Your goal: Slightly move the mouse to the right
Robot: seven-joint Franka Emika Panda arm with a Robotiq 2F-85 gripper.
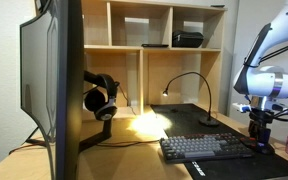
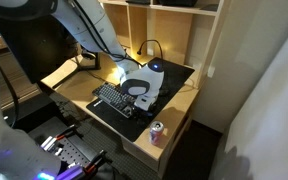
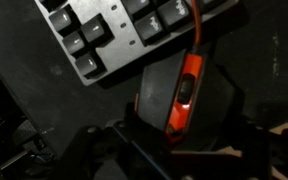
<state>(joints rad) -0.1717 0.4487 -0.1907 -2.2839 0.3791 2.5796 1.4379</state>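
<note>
One step: contact | pincer (image 1: 259, 138) released, straddling mouse (image 3: 179, 95) | keyboard (image 3: 114, 35) just ahead | next: close pincer on mouse, nudge slightly right

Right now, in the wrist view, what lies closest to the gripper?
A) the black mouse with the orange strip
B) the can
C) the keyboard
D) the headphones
A: the mouse sits centred just ahead of the gripper, while the keyboard corner lies farther off.
</note>
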